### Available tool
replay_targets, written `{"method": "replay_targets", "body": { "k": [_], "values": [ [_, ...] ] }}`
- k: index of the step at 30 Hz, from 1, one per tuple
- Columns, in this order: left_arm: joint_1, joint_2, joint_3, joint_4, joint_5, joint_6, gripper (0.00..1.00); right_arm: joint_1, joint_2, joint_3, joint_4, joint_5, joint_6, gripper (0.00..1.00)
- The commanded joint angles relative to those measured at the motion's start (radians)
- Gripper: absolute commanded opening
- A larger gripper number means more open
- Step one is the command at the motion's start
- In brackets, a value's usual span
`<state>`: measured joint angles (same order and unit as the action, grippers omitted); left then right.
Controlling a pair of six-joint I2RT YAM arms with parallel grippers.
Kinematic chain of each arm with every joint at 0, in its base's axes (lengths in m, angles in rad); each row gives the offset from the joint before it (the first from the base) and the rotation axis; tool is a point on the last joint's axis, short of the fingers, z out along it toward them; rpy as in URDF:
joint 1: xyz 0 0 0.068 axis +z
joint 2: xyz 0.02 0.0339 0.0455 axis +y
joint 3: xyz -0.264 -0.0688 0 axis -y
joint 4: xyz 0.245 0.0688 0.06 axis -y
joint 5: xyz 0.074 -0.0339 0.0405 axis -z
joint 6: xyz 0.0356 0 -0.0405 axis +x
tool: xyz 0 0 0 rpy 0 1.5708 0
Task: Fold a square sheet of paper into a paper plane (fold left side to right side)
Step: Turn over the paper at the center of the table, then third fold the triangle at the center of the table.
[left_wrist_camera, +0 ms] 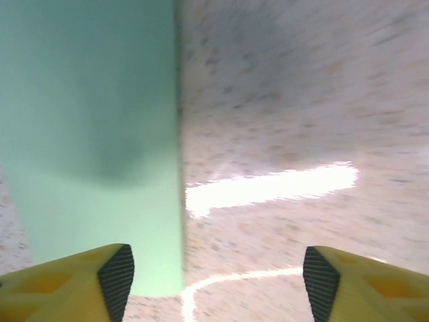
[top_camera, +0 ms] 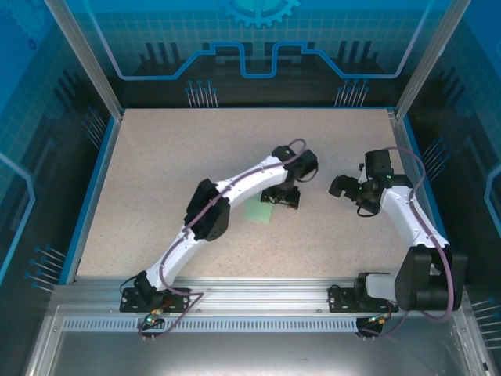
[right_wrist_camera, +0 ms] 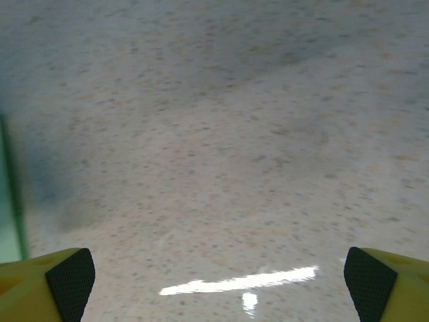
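Looking out from the near edge, I have the left arm (top_camera: 227,196) stretched diagonally toward the middle of the speckled table (top_camera: 156,172) and the right arm (top_camera: 407,215) bent in from its own side. The left gripper (top_camera: 282,196) sits low over the square sheet of paper (top_camera: 257,212), which lies on the table near its centre; from above, its near-left part shows and the rest is hidden behind the arm. On the left wrist camera the jaws stand wide apart with nothing between them. The mint sheet runs under the left-hand finger (left_wrist_camera: 115,280) and away from me. Its straight edge runs lengthwise up the view, nearer that finger than the other, with plain table across the rest of the gap. So the paper lies to the left of this gripper's centreline, its long edge in line with the camera's gaze. The right gripper (top_camera: 342,186) hovers well apart to the right, even wider open and empty, with a green sliver at the left border of its own view. I judge the left arm the nearer tool for lifting the left side across to the right, though it would need to shift leftward to reach that far edge. Whether a crease exists yet I cannot tell. Beyond both grippers the speckled surface runs on to the blue back wall (top_camera: 258,47).
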<state>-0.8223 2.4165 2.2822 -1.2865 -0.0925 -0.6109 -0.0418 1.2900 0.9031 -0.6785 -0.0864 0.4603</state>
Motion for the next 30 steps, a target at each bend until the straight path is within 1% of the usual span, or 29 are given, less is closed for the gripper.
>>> {"method": "replay_targets", "body": {
  "k": [1, 3, 5, 8, 12, 14, 18, 22, 26, 30],
  "values": [
    [0.079, -0.249, -0.129, 0.183, 0.195, 0.038, 0.76, 0.015, 0.041, 0.018, 0.089, -0.213, -0.035, 1.00],
    [0.138, -0.365, -0.304, 0.316, 0.248, 0.020, 0.78, 0.041, 0.087, 0.045, 0.131, -0.307, -0.027, 1.00],
    [0.217, -0.479, -0.509, 0.455, 0.311, -0.015, 0.79, 0.084, 0.144, 0.079, 0.183, -0.371, -0.005, 0.99],
    [0.317, -0.595, -0.762, 0.659, 0.404, -0.066, 0.80, 0.162, 0.243, 0.139, 0.247, -0.409, 0.035, 0.97],
    [0.393, -0.666, -0.981, 0.843, 0.504, -0.101, 0.81, 0.265, 0.400, 0.257, 0.300, -0.433, 0.076, 0.91],
    [0.411, -0.674, -1.041, 0.882, 0.524, -0.107, 0.81, 0.310, 0.488, 0.317, 0.325, -0.436, 0.101, 0.89],
    [0.424, -0.677, -1.104, 0.888, 0.521, -0.092, 0.82, 0.367, 0.618, 0.408, 0.361, -0.422, 0.135, 0.85],
    [0.431, -0.674, -1.146, 0.906, 0.518, -0.098, 0.82, 0.397, 0.717, 0.492, 0.345, -0.399, 0.140, 0.83],
    [0.432, -0.653, -1.149, 0.920, 0.520, -0.107, 0.82, 0.401, 0.764, 0.525, 0.303, -0.357, 0.122, 0.83],
    [0.432, -0.627, -1.136, 0.915, 0.520, -0.102, 0.82, 0.400, 0.777, 0.522, 0.287, -0.336, 0.100, 0.82]
  ]
}}
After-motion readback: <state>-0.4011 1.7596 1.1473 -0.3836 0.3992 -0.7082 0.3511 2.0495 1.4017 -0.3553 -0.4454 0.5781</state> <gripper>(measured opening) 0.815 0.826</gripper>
